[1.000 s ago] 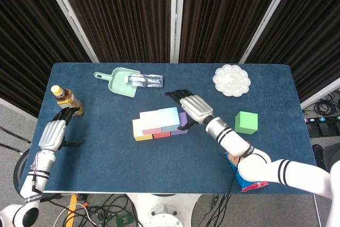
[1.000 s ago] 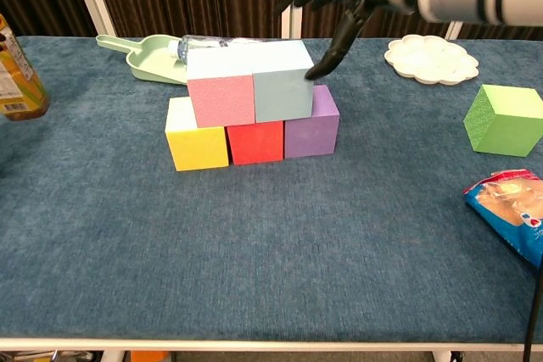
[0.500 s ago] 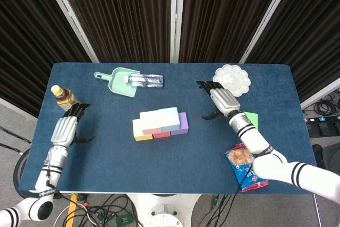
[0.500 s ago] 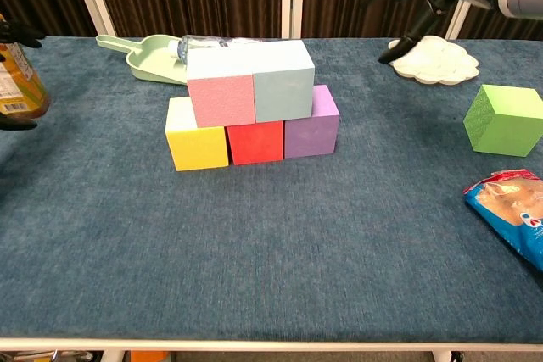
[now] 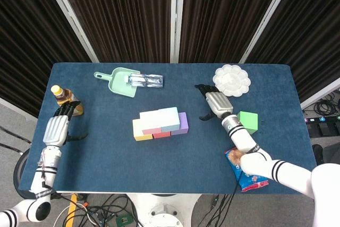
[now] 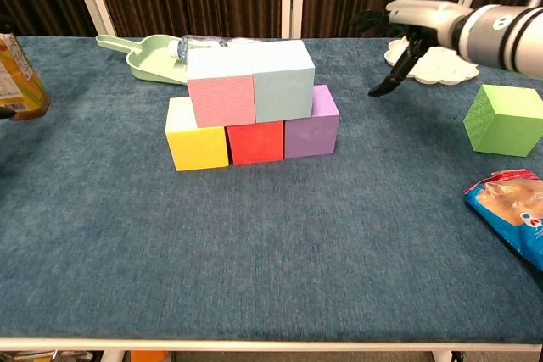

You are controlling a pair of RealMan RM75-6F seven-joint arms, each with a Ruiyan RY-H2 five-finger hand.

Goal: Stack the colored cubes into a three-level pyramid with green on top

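At the table's middle stands a two-level stack: yellow cube (image 6: 196, 134), red cube (image 6: 256, 142) and purple cube (image 6: 312, 123) below, pink cube (image 6: 221, 91) and light blue cube (image 6: 282, 82) on top. The green cube (image 6: 503, 119) (image 5: 247, 122) sits alone on the cloth at the right. My right hand (image 5: 215, 102) (image 6: 405, 27) hovers open between the stack and the green cube, fingers spread, holding nothing. My left hand (image 5: 55, 129) is open near the table's left edge, beside the bottle.
A mint dustpan (image 5: 121, 82) with a clear bottle (image 5: 145, 80) lies at the back left. A white flower-shaped plate (image 5: 231, 80) sits at the back right. A drink bottle (image 5: 66, 97) stands at the far left. A snack bag (image 6: 512, 214) lies at the front right.
My right hand left the light blue cube, swung right toward the plate, then dropped lower and nearer the green cube. My left hand shifted slightly by the bottle.
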